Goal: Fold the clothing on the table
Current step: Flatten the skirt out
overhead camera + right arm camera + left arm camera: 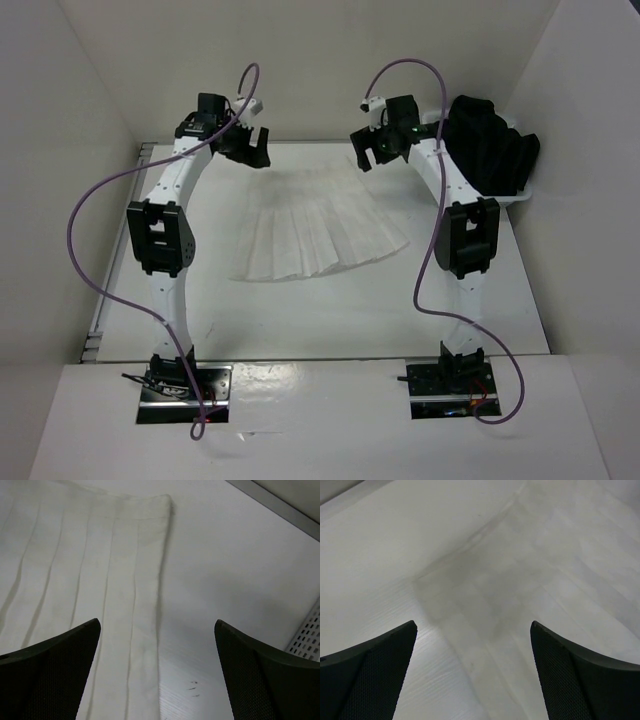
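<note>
Two arms reach out over the table (330,320), the broad white top lying under both grippers. Spread flat on it is the clothing (320,235), white, pleated and fan-shaped: its narrow end lies between the two grippers and just below them, and its wide hem fans back toward the arm bases. A heap of black garments (490,140) is piled just outside the right gripper, beyond its arm, sitting in a white basket (522,197) whose perforated wall shows at the lower right of the right wrist view. The left gripper (252,150) hangs over the fabric's far left corner with its fingers (370,675) spread wide and nothing between them; cloth fills the space under it and to its right, bare tabletop to its left. The right gripper (363,150) is likewise spread wide and holds nothing, its left finger over the garment's outermost pleat, whose edge runs between the fingers, and its right finger over bare tabletop.
</note>
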Action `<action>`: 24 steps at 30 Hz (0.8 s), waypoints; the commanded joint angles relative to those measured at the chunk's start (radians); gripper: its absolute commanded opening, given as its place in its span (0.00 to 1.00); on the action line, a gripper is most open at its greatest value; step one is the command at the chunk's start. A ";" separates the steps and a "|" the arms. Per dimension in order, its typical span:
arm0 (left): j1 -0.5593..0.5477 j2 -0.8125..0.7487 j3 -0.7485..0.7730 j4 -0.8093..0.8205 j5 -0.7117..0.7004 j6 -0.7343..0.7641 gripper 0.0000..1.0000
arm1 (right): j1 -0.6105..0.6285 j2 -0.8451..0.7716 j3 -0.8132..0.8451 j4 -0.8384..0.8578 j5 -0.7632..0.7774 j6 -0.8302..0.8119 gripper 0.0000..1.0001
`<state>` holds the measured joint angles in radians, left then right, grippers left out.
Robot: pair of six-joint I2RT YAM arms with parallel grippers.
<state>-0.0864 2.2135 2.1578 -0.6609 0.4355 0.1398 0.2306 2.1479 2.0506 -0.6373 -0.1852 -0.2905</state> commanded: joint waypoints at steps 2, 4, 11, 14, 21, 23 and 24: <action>0.013 -0.047 0.014 0.080 -0.207 -0.086 1.00 | 0.009 -0.052 0.063 0.065 0.102 0.082 0.99; 0.024 -0.070 -0.022 0.089 -0.231 -0.108 1.00 | 0.044 -0.075 0.054 0.050 0.102 0.073 0.99; 0.024 -0.274 -0.289 0.109 -0.270 -0.108 1.00 | 0.180 -0.152 -0.136 0.013 0.135 0.022 0.99; 0.046 -0.398 -0.452 0.109 -0.291 -0.108 1.00 | 0.243 -0.123 -0.200 -0.007 0.121 0.013 0.99; 0.167 -0.676 -0.748 0.070 -0.306 -0.089 1.00 | 0.326 -0.063 -0.233 0.005 0.178 0.037 0.99; 0.197 -0.751 -0.815 0.070 -0.307 -0.089 1.00 | 0.326 -0.039 -0.222 0.016 0.190 0.059 0.99; 0.215 -0.777 -0.838 0.070 -0.307 -0.089 1.00 | 0.326 -0.030 -0.211 0.016 0.202 0.071 0.99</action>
<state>0.0895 1.5108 1.3796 -0.5755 0.1459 0.0486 0.5705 2.0998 1.8179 -0.6487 -0.0299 -0.2565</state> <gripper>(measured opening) 1.000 0.987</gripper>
